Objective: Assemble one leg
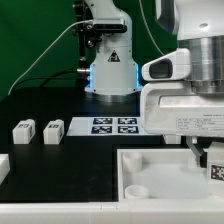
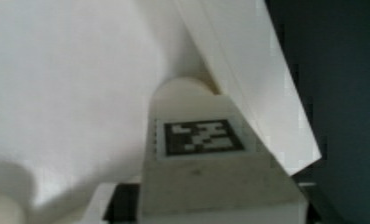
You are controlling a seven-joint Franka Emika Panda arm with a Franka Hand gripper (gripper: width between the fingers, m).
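My gripper [image 1: 211,160] is shut on a leg [image 1: 215,171], a small white post with a black-and-white tag. It holds the leg over the right part of the large white tray-shaped part [image 1: 160,180]. In the wrist view the leg [image 2: 203,140] stands out from between the dark fingers [image 2: 125,204], tag facing the camera, its far end near a raised edge of the tray-shaped part [image 2: 66,90]. My gripper [image 2: 208,205] is mostly covered by the leg. Two more legs [image 1: 22,131] [image 1: 52,130] lie on the black table at the exterior view's left.
The marker board [image 1: 113,125] lies in the middle of the table in front of the arm's base [image 1: 108,75]. A round corner socket [image 1: 138,189] shows on the tray-shaped part. Another white piece [image 1: 3,166] sits at the exterior view's left edge.
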